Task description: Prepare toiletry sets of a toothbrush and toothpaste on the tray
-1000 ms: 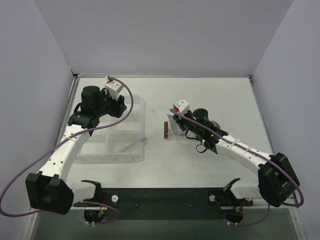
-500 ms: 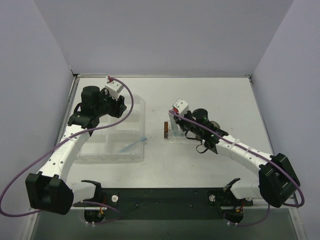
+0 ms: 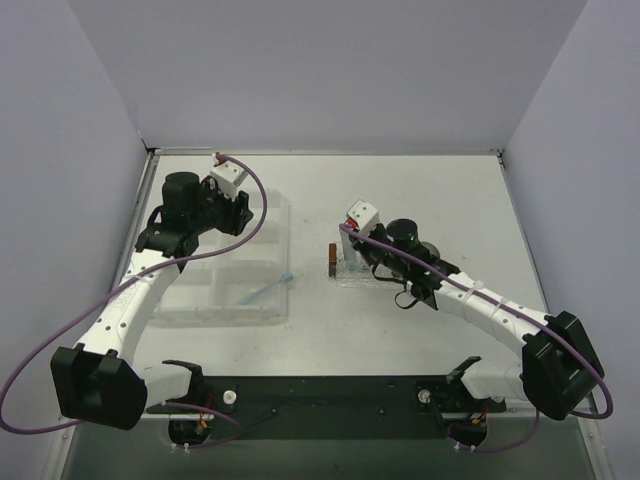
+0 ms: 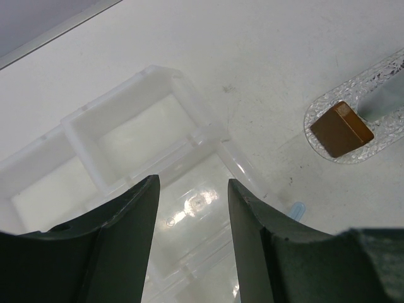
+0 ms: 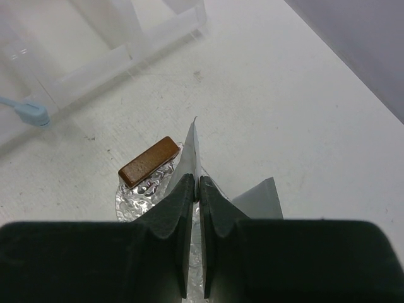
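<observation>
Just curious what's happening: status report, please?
Left claw open over compartment box. Right claw shut on toothpaste over tray. Toothbrush in box, head poking out. Brown block on tray.

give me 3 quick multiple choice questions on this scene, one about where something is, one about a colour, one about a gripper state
1. The brown block lies:
A) on a shelf
B) on the tray
C) on the floor

2. The toothbrush is:
A) light blue
B) red
C) black

3. The right gripper is:
A) wide open
B) out of view
C) shut on the toothpaste

Answers:
1 B, the right wrist view shows it resting on the bumpy clear surface.
2 A, it looks pale blue in the top view.
3 C, the two fingers are pinched together on the tube's flat end.
</observation>
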Motion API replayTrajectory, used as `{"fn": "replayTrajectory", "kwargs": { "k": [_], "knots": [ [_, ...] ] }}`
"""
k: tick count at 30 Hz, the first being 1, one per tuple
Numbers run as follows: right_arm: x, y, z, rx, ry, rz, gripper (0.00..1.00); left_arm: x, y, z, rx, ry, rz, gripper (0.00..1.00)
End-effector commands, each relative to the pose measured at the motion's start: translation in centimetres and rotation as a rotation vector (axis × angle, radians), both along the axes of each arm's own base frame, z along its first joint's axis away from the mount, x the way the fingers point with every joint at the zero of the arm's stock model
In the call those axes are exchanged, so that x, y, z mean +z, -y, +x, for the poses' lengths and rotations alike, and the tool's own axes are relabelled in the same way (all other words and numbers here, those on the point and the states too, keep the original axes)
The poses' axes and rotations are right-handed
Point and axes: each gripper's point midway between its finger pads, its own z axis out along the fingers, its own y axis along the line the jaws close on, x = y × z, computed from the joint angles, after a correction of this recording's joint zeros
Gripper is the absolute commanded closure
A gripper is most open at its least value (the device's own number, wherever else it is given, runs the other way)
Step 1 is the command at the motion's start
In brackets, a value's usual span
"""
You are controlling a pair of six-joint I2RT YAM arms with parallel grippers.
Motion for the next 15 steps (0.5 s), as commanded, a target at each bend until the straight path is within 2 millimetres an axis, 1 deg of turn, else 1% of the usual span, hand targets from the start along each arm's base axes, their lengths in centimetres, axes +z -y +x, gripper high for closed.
{"fn": "replayTrajectory", "kwargs": {
  "k": [1,7,8,15],
  "knots": [
    [2.21,0.57,0.26,-0.021,0.066,0.028,0.96,1.04,-0.14,-0.39,-0.008,0.028,-0.009,0.43],
    [2.25,0.84,0.32,-0.032,0.068,0.023,0.9,0.92,-0.09,-0.42,-0.011,0.024,-0.01,0.43],
    [2.2,0.78,0.33,-0.033,0.063,0.024,0.88,1.01,-0.07,-0.43,-0.012,0.027,-0.011,0.43],
    [1.85,0.92,0.16,-0.03,0.049,0.01,0.87,0.98,-0.1,-0.63,-0.015,0.029,-0.005,0.43]
  ]
}}
